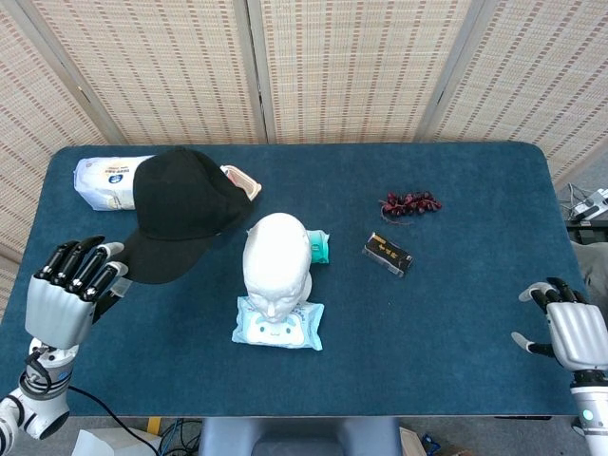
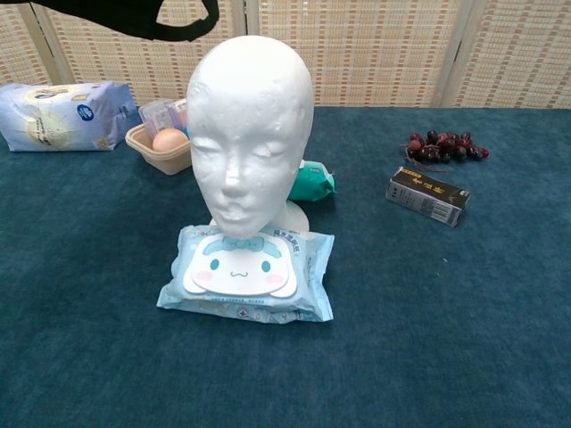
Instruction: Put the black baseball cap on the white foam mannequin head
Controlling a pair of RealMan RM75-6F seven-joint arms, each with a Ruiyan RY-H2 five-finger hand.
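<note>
Cap black, raised at centre-left of head view, brim toward lower left, just up-right of left hand. Left hand at lower left, fingers reaching to brim edge; whether they pinch it, cannot tell. In chest view only cap's rear edge shows at top left, above and left of mannequin head. Mannequin head upright mid-bench, behind wipes pack. Right hand at lower right, holding nothing, fingers spread.

Bright, even, sharp; soft shadows.
</note>
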